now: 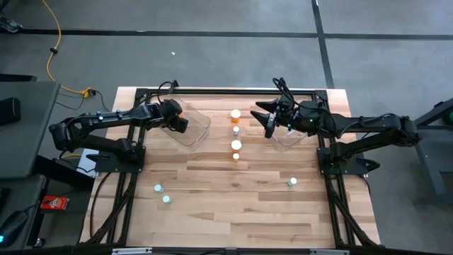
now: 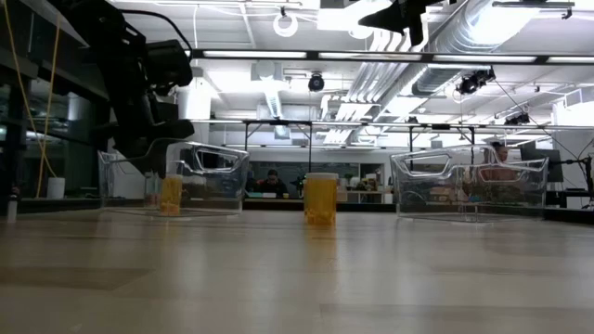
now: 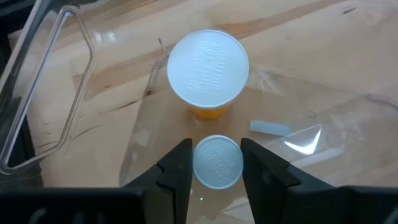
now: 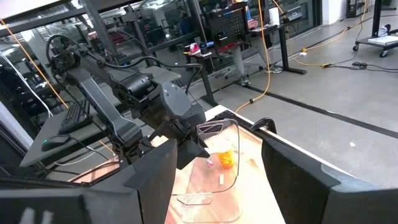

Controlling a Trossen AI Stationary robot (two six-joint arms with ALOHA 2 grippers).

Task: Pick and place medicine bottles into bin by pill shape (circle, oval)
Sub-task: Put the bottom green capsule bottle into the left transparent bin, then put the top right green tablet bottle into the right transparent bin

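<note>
My left gripper (image 3: pixel 217 155) reaches down into the clear left bin (image 1: pixel 198 131) and is shut on a small pale bottle with a white cap (image 3: pixel 217 163). Just beyond it an orange bottle with a wide white cap (image 3: pixel 208 68) stands upright on the bin floor. It also shows through the bin wall in the low view as the orange bottle (image 2: pixel 171 195). My right gripper (image 1: pixel 269 122) hangs open and level, high beside the clear right bin (image 1: pixel 291 134), with nothing between its fingers (image 4: pixel 155 180). My left gripper pinches the small bottle between its two fingers at the sides of the white cap (image 3: pixel 200 165). The fingers slant down from above into the bin. The cap faces up toward the wrist. The cap hides whether the base rests on the bin floor.
Orange bottles (image 1: pixel 236 129) stand in a row at the table's middle, one of them in the low view (image 2: pixel 321 198). Small pale bottles stand near the front left (image 1: pixel 162 194) and front right (image 1: pixel 292 182). A small white strip (image 3: pixel 270 127) lies in the left bin.
</note>
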